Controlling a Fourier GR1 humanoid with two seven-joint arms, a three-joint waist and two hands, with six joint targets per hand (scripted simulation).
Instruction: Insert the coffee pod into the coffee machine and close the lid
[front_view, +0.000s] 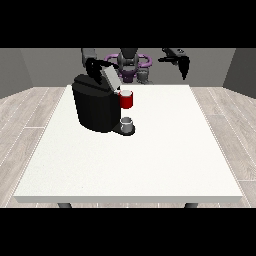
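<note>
The black coffee machine stands on the white table, left of the middle. Its grey lid is tilted up at the top. The hand at the view's left is at the lid's upper left edge, against or just behind it. A red thing at the machine sits at the front under the lid. A small grey thing rests on the machine's base below it; I cannot tell whether it is the pod. The hand at the view's right hangs in the air beyond the table's far edge, fingers relaxed and holding nothing.
The robot's torso is behind the table's far edge. Wooden floor surrounds the table on all sides.
</note>
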